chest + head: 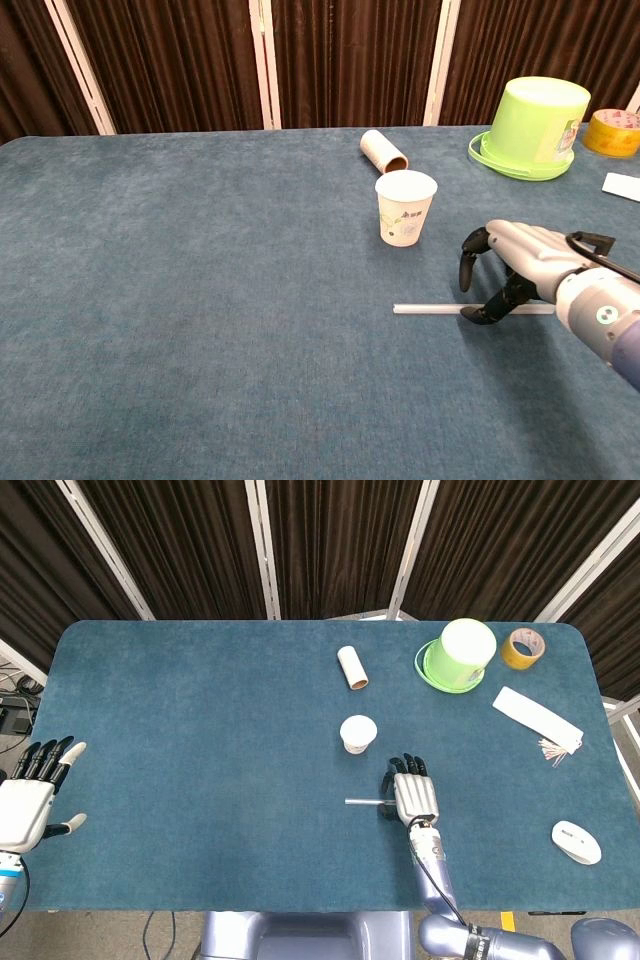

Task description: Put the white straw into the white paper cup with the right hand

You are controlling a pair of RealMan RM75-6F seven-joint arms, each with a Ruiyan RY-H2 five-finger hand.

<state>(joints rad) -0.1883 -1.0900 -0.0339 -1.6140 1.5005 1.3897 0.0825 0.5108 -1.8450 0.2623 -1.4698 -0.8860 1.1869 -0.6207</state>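
The white paper cup (358,732) (405,207) stands upright near the table's middle. The white straw (362,802) (428,309) lies flat on the blue cloth in front of it, running left to right. My right hand (412,792) (510,268) arches palm-down over the straw's right half, fingers apart and curved. Its thumb tip rests at the straw, and nothing is lifted. In the head view the hand hides the straw's right part. My left hand (30,800) is spread, holding nothing, off the table's left front edge; the chest view does not show it.
A cardboard tube (352,667) (383,150) lies behind the cup. At the back right are an upturned green bucket (458,653) (535,125) and a yellow tape roll (523,647) (612,132). A white flat packet (535,717) and a white mouse (576,841) lie at the right.
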